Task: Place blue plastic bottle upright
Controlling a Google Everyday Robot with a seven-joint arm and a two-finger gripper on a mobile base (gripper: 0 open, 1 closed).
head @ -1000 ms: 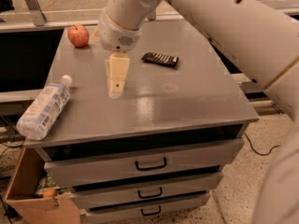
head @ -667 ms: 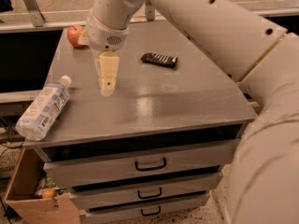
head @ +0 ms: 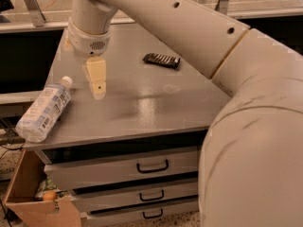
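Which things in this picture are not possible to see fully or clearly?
All in the camera view:
1. Table, far-left corner: hidden behind the arm, above the gripper, which hangs over the table beside the lying blue plastic bottle.
2. Bottle label print: too small to read.
3. Dark object at the back: too small to identify.
4. Drawers, right side: covered by the arm.

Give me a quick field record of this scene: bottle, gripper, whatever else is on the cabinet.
blue plastic bottle: lying on its side at the left edge of the cabinet top, white cap toward the back
gripper: pointing down over the top, just right of the cap end, apart from the bottle
cabinet top: grey, flat
dark flat object: further back and right, apart from both
task status: bottle not yet upright
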